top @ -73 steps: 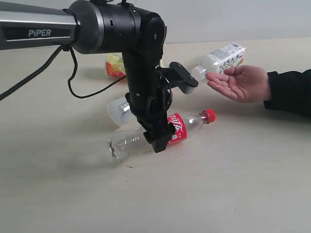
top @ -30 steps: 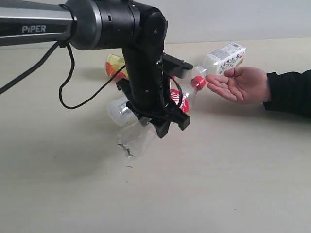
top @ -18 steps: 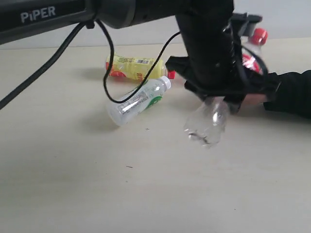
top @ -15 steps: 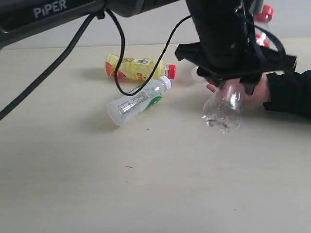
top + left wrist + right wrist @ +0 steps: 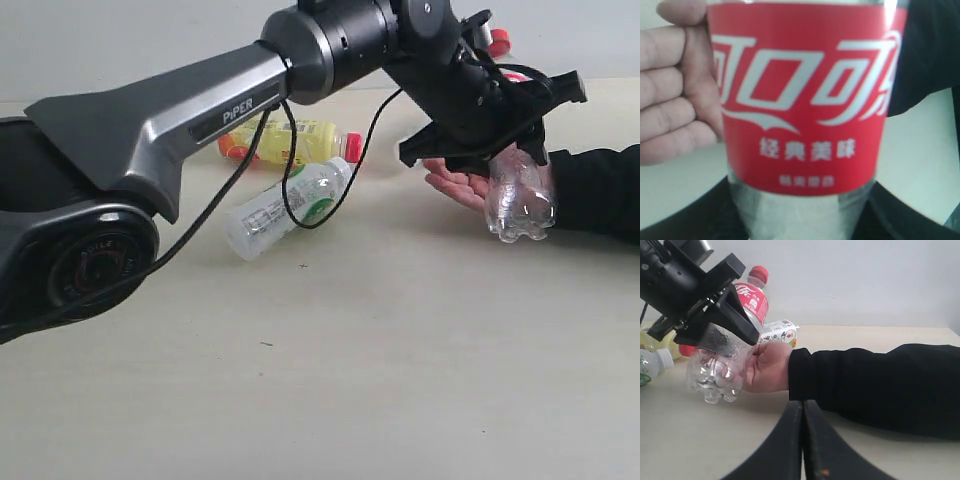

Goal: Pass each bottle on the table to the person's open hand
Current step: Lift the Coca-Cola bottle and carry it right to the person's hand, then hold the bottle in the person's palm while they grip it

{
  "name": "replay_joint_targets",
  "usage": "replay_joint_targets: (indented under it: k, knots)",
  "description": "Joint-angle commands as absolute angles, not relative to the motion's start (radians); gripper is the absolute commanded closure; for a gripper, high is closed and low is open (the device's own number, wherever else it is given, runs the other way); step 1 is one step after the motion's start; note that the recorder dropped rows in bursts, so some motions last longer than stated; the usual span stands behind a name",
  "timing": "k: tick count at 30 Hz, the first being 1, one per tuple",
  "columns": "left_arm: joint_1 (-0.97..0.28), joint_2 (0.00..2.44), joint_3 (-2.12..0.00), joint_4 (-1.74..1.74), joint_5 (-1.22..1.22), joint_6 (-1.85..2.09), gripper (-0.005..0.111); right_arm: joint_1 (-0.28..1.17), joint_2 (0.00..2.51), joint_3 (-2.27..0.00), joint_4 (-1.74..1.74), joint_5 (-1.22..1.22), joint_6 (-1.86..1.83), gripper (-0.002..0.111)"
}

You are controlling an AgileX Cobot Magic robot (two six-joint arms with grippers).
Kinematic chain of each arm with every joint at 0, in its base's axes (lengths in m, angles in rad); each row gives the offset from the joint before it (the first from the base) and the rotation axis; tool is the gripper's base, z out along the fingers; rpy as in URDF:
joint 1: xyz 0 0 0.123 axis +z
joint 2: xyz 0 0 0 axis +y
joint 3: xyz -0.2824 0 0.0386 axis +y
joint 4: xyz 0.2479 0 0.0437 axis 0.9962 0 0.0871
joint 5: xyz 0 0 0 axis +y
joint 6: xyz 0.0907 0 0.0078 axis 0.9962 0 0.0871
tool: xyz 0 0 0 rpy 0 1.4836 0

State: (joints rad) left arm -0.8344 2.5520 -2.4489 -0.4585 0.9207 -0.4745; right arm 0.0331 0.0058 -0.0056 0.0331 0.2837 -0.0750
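My left gripper (image 5: 497,125) is shut on the clear bottle with the red label (image 5: 519,195), which it holds tilted in the air, red cap (image 5: 497,42) up and away. The bottle's label (image 5: 805,95) fills the left wrist view. The person's open hand (image 5: 458,185) lies palm up right beside the bottle; whether they touch I cannot tell. On the table (image 5: 330,380) lie a yellow bottle (image 5: 290,140) and a whitish bottle (image 5: 285,205). Another whitish bottle (image 5: 779,332) lies behind the hand. My right gripper (image 5: 802,407) is shut and empty, high over the table, well off the sleeve.
The person's black sleeve (image 5: 595,190) stretches in from the right along the table. My left arm (image 5: 200,110) spans from the left across the lying bottles, with its cable (image 5: 285,170) hanging over the whitish bottle.
My left gripper has lifted the clear bottle off the table and carried it right and up, over to the person's hand. The other bottles have stayed where they were.
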Motion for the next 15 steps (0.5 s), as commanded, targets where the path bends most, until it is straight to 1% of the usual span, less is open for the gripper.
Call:
replay_joint_targets:
  k: [1, 7, 12, 15]
  knots:
    - [-0.805, 2.593, -2.461, -0.586, 0.861, -0.481, 0.107, 0.028, 0.000, 0.000, 0.035, 0.275, -0.078, 0.108]
    - [-0.778, 2.613, -2.459, -0.579, 0.852, -0.510, 0.107, 0.028, 0.000, 0.000, 0.035, 0.275, -0.078, 0.108]
    - [-0.780, 2.613, -2.459, -0.399, 0.843, -0.561, 0.107, 0.028, 0.000, 0.000, 0.035, 0.275, -0.078, 0.108]
    - [-0.780, 2.616, -2.459, -0.358, 0.846, -0.572, 0.107, 0.028, 0.000, 0.000, 0.035, 0.275, -0.078, 0.108]
